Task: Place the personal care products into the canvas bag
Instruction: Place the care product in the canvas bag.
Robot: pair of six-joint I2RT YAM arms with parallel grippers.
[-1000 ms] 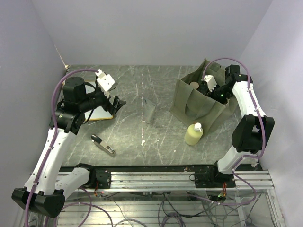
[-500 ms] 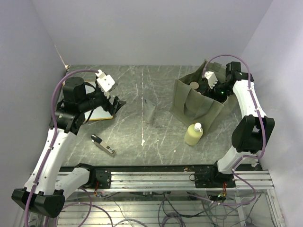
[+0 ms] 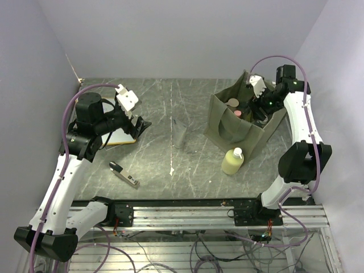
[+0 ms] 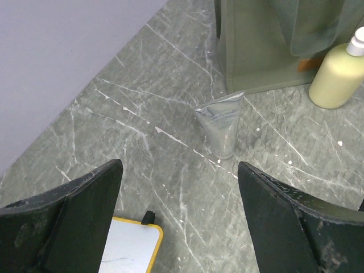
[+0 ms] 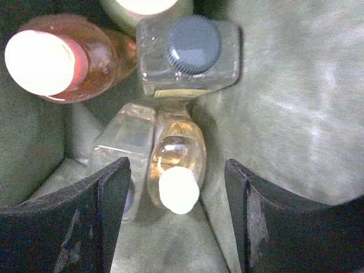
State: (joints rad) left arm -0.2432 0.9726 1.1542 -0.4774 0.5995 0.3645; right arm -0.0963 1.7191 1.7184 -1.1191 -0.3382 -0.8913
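The olive canvas bag [image 3: 227, 129] stands at the back right and shows at the top of the left wrist view [image 4: 256, 45]. My right gripper [image 3: 257, 109] is down in its opening, open and empty [image 5: 179, 210]. Inside lie an amber bottle with a white cap [image 5: 176, 156], a clear bottle with a dark cap [image 5: 190, 54], an orange bottle with a pink cap [image 5: 62, 57] and another clear bottle [image 5: 122, 148]. A pale yellow-green bottle [image 3: 232, 161] stands on the table in front of the bag. A translucent grey tube [image 3: 180, 135] stands mid-table. My left gripper [image 3: 142, 126] is open and empty [image 4: 179, 210].
A flat white board with a yellow edge [image 3: 119, 138] lies under my left gripper [image 4: 122, 250]. A slim black-and-silver gadget [image 3: 124, 174] lies near the front left. Walls close the back and both sides.
My right gripper has shifted slightly back in the bag's opening, leaving the bottles inside. The left arm has not moved.
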